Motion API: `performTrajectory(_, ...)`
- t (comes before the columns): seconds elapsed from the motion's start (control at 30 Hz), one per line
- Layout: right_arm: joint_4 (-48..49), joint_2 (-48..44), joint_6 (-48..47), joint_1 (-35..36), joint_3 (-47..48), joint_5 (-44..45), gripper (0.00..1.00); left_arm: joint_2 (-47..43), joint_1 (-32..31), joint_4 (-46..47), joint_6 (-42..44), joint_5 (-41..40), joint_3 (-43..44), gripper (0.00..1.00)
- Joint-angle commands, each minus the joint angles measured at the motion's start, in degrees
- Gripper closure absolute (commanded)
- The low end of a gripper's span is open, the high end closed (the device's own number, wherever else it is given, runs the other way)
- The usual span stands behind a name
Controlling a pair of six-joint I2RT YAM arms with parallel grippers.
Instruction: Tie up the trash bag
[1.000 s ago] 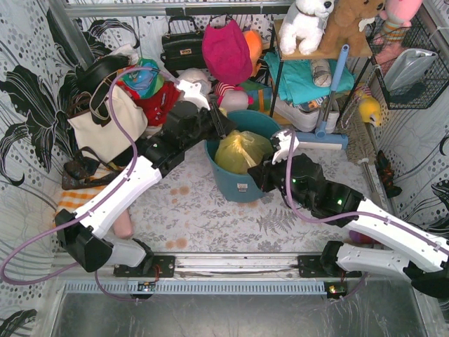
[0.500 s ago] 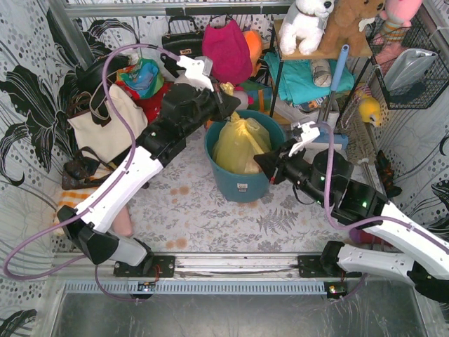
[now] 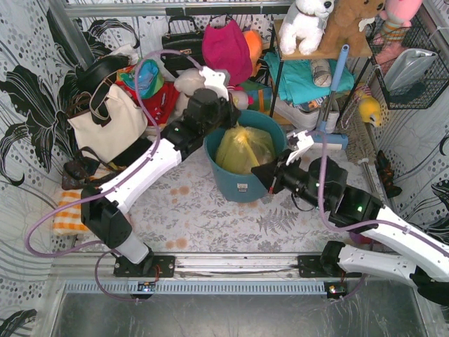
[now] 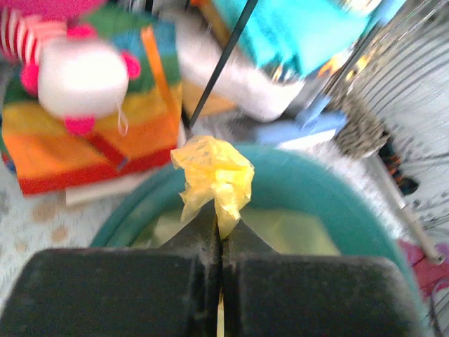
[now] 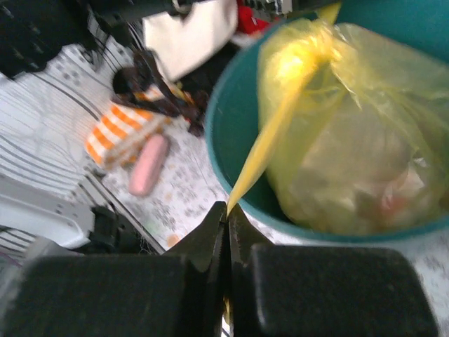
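The yellow-green trash bag (image 3: 244, 149) sits inside the round teal bin (image 3: 242, 188), its top gathered. My left gripper (image 3: 224, 119) hangs over the bin's far-left rim, shut on a crumpled yellow end of the bag (image 4: 214, 172) that sticks out past the fingertips. My right gripper (image 3: 259, 174) is at the bin's near-right side, shut on a thin, taut, twisted strand of the bag (image 5: 277, 133) that runs up to the gathered top. In the right wrist view, pale contents show through the bag (image 5: 358, 147).
Handbags (image 3: 105, 119) and stuffed toys (image 3: 228, 49) crowd the back left. A shelf with folded cloth (image 3: 302, 77) and a blue-handled mop (image 3: 331, 84) stand behind the bin on the right. A pink tube (image 5: 149, 165) and an orange striped cloth (image 3: 66, 214) lie on the floor to the left.
Both grippers have closed on ends of the bag. The left arm lifted the bag's top, then came down toward the far rim. The right gripper has held its strand at the near right.
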Motion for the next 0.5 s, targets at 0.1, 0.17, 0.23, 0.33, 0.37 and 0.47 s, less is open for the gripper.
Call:
performTrajectory(0.1, 3.87, -0.16, -2.2, 0.0, 7.26, -3.79, 1.0, -0.89, 0.63, 4.74, 4.39, -4.9, 7.62, 1.0)
performTrajectory(0.17, 3.93, -1.92, -0.4, -0.03, 3.73, -2.37, 1.0, -0.72, 0.63, 6.21, 4.96, -5.51, 4.91, 1.0)
performTrajectory(0.23, 3.96, -4.18, 1.69, -0.02, -0.51, -1.38, 1.0, -0.4, 0.64, 8.28, 4.82, -6.28, 1.77, 1.0)
performTrajectory(0.33, 5.44, -7.63, 5.6, -0.05, -7.31, -0.78, 1.0, 0.61, 0.64, 10.21, 4.72, -8.22, -1.18, 1.0)
performTrajectory(0.37, 5.96, -8.73, 6.83, -0.04, -9.1, -0.7, 1.0, 1.11, 0.68, 10.49, 4.76, -8.7, -1.54, 1.0)
performTrajectory(0.47, 6.92, -10.37, 8.37, -0.01, -11.34, -0.8, 1.0, 2.23, 0.73, 10.8, 5.86, -9.2, -0.57, 1.0)
